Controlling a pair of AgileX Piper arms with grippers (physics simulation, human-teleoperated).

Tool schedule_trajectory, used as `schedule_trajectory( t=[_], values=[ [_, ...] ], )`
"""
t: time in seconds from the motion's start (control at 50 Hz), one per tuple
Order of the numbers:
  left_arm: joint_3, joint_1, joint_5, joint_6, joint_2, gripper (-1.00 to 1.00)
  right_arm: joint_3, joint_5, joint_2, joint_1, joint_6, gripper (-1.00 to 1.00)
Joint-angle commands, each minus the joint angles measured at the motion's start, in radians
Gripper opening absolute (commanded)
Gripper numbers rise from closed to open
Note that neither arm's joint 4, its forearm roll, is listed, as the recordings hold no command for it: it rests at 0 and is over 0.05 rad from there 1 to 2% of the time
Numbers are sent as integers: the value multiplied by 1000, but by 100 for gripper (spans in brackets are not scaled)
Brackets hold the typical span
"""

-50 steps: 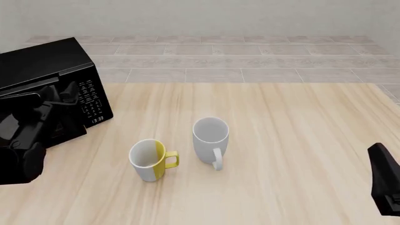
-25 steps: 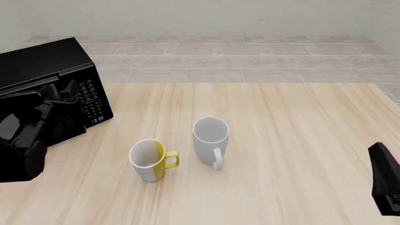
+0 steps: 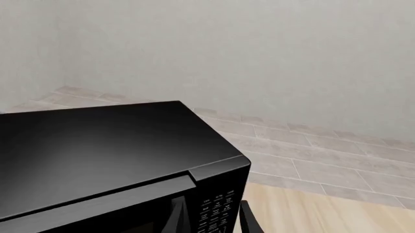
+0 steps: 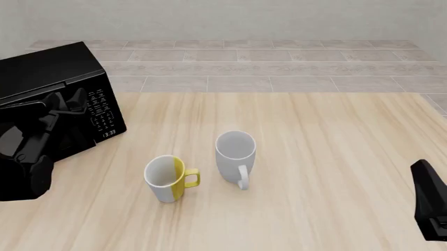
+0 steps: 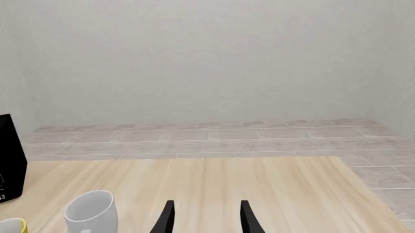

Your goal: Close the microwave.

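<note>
The microwave (image 4: pixel 66 94) display reads 13:33 — white keypad markings too small to read

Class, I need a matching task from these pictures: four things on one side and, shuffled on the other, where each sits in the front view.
Things:
1. microwave
2. yellow and white mug
3. grey mug
4. right arm

Places:
A. low at the right edge, away from both mugs
B. at the table's left edge, with the left arm in front of it
C. near the middle of the table, handle toward the camera
D. just left of the other mug, handle pointing right

Pairs: 1-B, 2-D, 3-C, 4-A
</note>
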Motion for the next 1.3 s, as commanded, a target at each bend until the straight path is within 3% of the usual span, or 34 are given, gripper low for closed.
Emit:
schedule_trajectory(
  t=[0.02,0.86,1.2,1.3],
  values=[
    [15,44,343,9,95,100,5,-3,0,2,-1,100],
    [-21,51,352,-12,148,100,15,-8,0,17,-15,100],
    [250,4,269,123,-214,100,29,-12,0,13,-27,100],
    [266,-10,286,106,-251,100,26,-9,0,15,-32,100]
  ],
)
